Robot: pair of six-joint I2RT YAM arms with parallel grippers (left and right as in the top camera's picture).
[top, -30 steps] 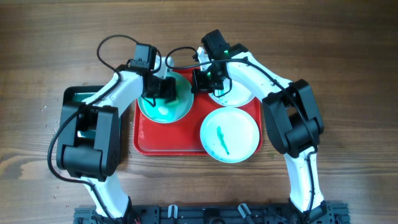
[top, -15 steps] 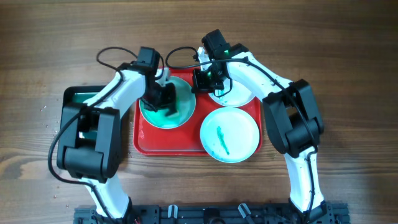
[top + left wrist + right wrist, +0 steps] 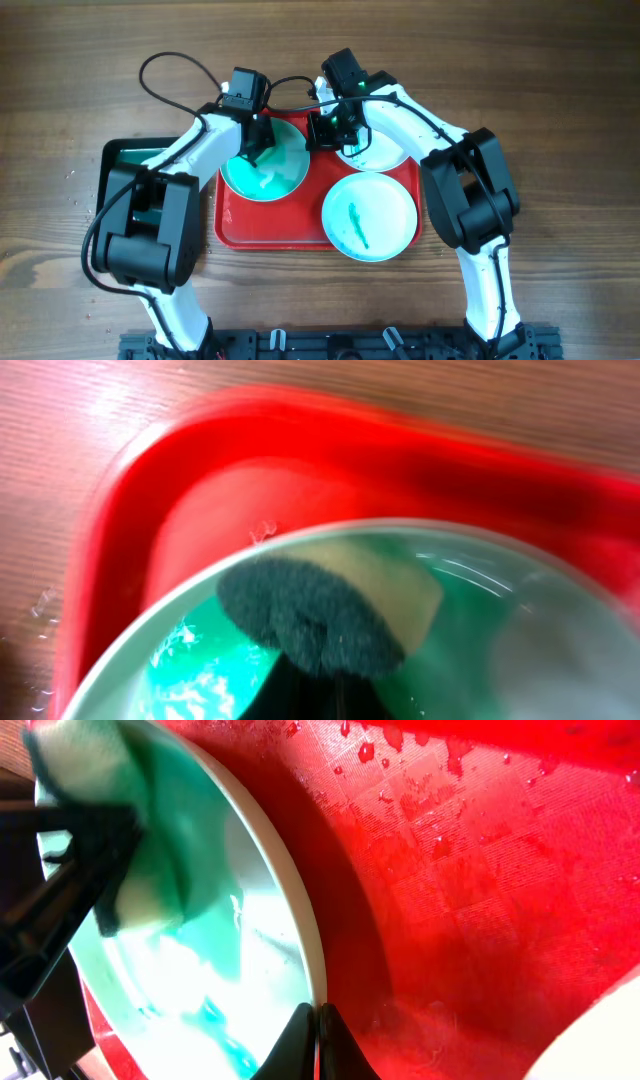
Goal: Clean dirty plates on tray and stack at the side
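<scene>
On the table, the tray (image 3: pixel 300 228) holds the teal left plate (image 3: pixel 265 178), a smeared plate (image 3: pixel 368 215) and a third plate (image 3: pixel 388 152). My left fingers (image 3: pixel 290 695) pinch a sponge (image 3: pixel 310 615) on the left plate. Since half a second ago the sponge has slid toward the far rim. My right fingers (image 3: pixel 300 1045) clamp that plate's edge. The right wrist view shows water droplets (image 3: pixel 440 780) on the tray.

- My left gripper (image 3: pixel 254 140) had slid to the middle of the teal plate (image 3: pixel 262 178). It has now swung back up to the rim nearest the counter's far edge.
- The sponge (image 3: pixel 310 615) went with it, so more of the plate's wet teal face shows on the near side.
- My left arm's cable (image 3: pixel 160 70) loop has spread wider toward the counter's left edge.
</scene>
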